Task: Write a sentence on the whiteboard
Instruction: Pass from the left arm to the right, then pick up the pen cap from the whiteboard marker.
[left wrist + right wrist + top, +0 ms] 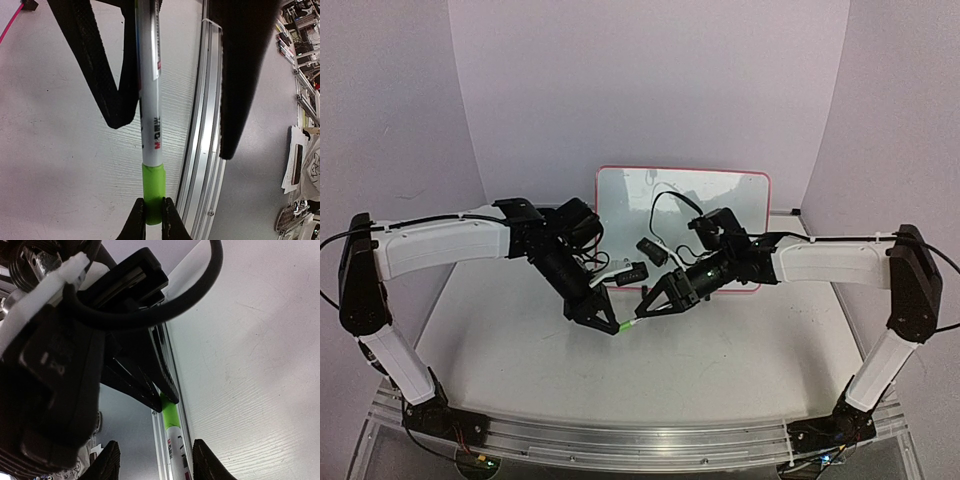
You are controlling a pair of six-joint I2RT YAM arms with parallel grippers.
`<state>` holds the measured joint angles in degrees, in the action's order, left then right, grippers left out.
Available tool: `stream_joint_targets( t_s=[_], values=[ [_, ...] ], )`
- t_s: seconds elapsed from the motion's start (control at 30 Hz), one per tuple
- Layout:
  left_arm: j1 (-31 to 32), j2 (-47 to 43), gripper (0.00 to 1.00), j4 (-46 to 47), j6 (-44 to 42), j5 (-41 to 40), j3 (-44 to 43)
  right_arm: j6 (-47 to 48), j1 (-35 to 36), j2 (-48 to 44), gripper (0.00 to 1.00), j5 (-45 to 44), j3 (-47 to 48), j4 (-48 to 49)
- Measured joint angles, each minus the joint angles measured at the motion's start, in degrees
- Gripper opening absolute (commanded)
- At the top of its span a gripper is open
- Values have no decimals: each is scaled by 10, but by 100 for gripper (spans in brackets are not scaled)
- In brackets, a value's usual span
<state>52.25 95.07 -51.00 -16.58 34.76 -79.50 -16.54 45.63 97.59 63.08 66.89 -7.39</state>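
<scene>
The whiteboard [720, 195] with its red-pink rim stands at the back of the table behind both arms. A white marker [149, 85] with a green cap [153, 192] is held above the table's middle. My left gripper [153, 220] is shut on the green cap; it is in the top view [616, 325] too. My right gripper [157, 462] is open, its fingers [107, 462] straddling the marker's white barrel [176, 450] without clamping it. In the top view it [642, 308] meets the left gripper tip to tip. The cap [170, 412] still sits on the barrel.
An aluminium rail [640, 440] runs along the table's near edge and shows beside the marker [200, 150]. Purple backdrop walls [650, 80] close the back and sides. Cluttered shelves [300, 45] lie beyond the table.
</scene>
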Motion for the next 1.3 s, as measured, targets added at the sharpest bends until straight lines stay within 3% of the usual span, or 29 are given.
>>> stream_joint_targets(
  t_s=[0.53,0.67,0.8,0.83,0.97,1.03,1.2,1.3],
  values=[
    [1,3,0,-17,0,-5,-10,18,2,6,30,-20,0,-17],
    [2,3,0,-18,-1,-5,-10,24,2,6,20,-21,0,-21],
    [3,3,1,-20,-2,-4,-11,27,2,6,2,-19,0,-25],
    [4,4,5,-20,-4,-5,-11,27,2,6,0,-15,0,-25],
    [5,4,56,-14,6,-13,-10,31,3,5,0,-13,0,-23],
    [4,0,70,14,23,-24,1,31,4,3,0,-20,0,-24],
    [-5,-59,84,130,104,-33,96,30,2,-19,0,-36,0,-23],
    [-17,-110,86,214,167,-16,157,30,-1,-37,0,-36,0,-19]
  ],
)
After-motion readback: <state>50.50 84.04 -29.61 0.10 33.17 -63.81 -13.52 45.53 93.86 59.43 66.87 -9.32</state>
